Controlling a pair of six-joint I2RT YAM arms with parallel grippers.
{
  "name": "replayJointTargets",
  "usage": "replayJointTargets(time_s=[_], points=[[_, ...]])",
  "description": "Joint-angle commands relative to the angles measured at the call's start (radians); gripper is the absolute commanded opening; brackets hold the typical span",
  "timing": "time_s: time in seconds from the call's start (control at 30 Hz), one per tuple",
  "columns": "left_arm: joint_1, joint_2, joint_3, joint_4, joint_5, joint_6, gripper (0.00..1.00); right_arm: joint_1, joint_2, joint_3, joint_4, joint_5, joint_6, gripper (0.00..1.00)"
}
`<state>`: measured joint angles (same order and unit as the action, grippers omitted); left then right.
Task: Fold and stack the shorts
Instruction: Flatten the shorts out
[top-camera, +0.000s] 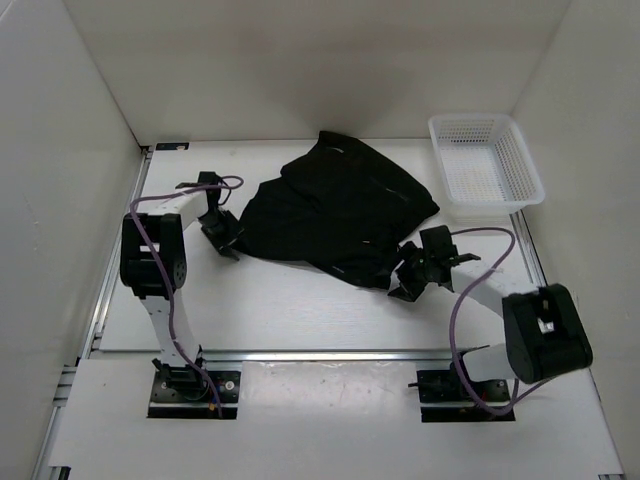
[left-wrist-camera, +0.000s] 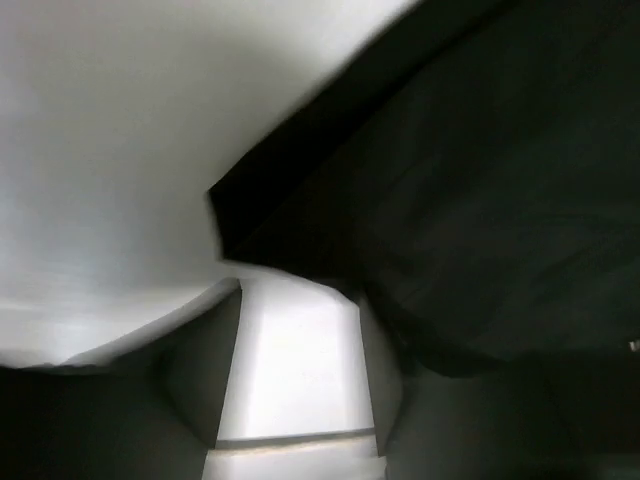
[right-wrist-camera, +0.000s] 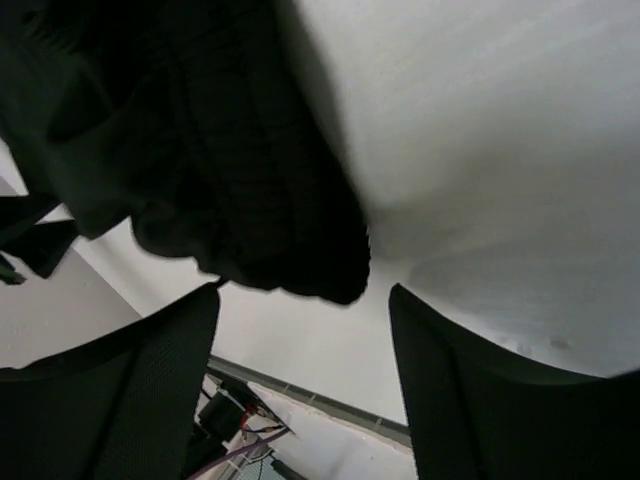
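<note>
Beside the bunched shorts (top-camera: 335, 205), legs indistinguishable, left end effector (left-wrist-camera: 295, 385) and right end effector (right-wrist-camera: 305, 370) stand spread.

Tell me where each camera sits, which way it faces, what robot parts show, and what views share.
Top external: above, behind the robot, looking down at the table; both arms, left gripper, right gripper, shorts, basket.
Left wrist: on that wrist, facing along its open fingers to the shorts' edge.
Right wrist: on that wrist, facing along its open fingers to bunched fabric.
Shared: all three show the shorts.
</note>
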<state>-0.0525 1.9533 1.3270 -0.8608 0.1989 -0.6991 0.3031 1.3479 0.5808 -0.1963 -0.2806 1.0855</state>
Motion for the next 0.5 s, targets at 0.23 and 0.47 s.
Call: replayJointTargets(time_s=[0.23, 0.47], points=[[-0.001, 0.073, 0.162, 0.025, 0.022, 0.001, 0.10, 0.033, 0.175, 0.238, 0.002, 0.167, -0.022, 0.00], [0.029, 0.117, 0.414, -0.073, 0.022, 0.001, 0.10, -0.045, 0.226, 0.532, -0.167, 0.224, -0.217, 0.00]])
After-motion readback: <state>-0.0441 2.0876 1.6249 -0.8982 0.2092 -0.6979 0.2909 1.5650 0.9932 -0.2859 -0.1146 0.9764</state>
